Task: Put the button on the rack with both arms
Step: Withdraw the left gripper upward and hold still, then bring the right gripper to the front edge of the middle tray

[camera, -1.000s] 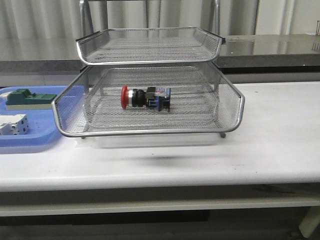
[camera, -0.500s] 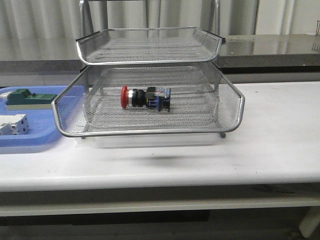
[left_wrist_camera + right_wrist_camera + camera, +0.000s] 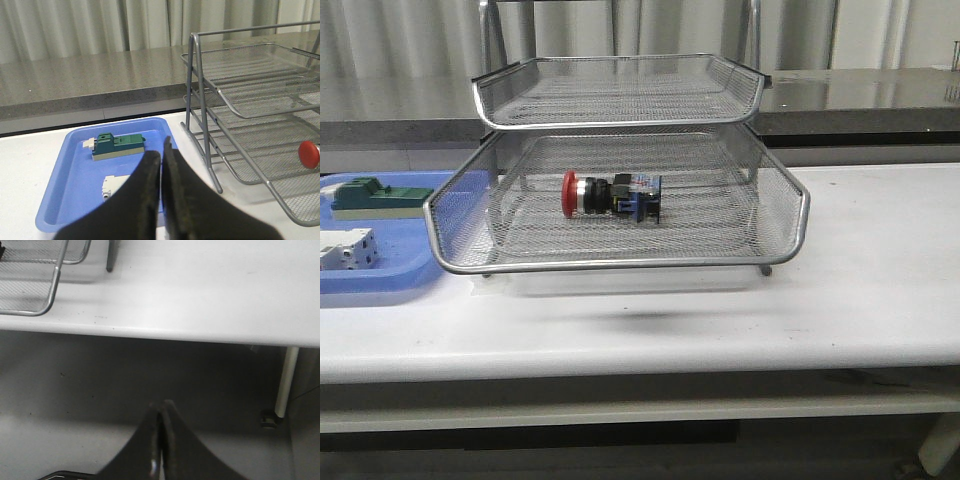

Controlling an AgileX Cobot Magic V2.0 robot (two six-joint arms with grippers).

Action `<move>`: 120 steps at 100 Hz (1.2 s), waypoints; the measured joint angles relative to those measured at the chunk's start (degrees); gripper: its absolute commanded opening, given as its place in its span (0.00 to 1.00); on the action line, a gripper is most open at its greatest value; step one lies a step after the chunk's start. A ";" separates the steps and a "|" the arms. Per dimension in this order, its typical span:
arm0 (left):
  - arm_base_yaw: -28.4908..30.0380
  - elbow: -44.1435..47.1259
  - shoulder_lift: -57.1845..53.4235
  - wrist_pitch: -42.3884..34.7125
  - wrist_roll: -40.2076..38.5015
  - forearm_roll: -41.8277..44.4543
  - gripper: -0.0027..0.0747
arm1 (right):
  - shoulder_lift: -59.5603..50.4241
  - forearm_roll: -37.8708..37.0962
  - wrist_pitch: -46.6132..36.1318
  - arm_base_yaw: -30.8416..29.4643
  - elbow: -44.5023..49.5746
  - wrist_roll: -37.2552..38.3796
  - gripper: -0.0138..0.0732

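Already the rack (image 3: 620,200) carries its load, so little is left to go wrong; the main risk, as a judgement, is that a later sweep of an arm knocks the wire frame and sets the part rolling across the mesh, since it lies on its round side. The blue tray (image 3: 75,200) sits just beside the rack, holding a green block (image 3: 117,145) and a white part (image 3: 112,185). The left gripper (image 3: 161,157) hangs in front of that tray with its jaws pressed together on nothing; the right gripper (image 3: 161,412) hangs off the table (image 3: 200,290) edge, likewise closed and empty. The button (image 3: 612,195) rests sideways in the lower mesh tray, red mushroom head leftward, black-and-silver body, blue rear block.
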 measured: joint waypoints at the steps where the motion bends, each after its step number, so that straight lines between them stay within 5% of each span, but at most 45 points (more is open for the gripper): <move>1: 0.00 0.00 0.00 0.00 0.00 0.00 0.04 | 0.00 0.28 -0.27 0.00 0.00 0.00 0.08; 55: 0.00 0.08 0.00 0.00 0.00 0.00 0.04 | 20.92 22.68 -9.14 1.59 0.00 -15.03 0.08; 120: 0.00 0.08 0.00 -0.04 0.00 0.00 0.04 | 55.39 26.73 -24.42 26.61 -10.11 -18.33 0.08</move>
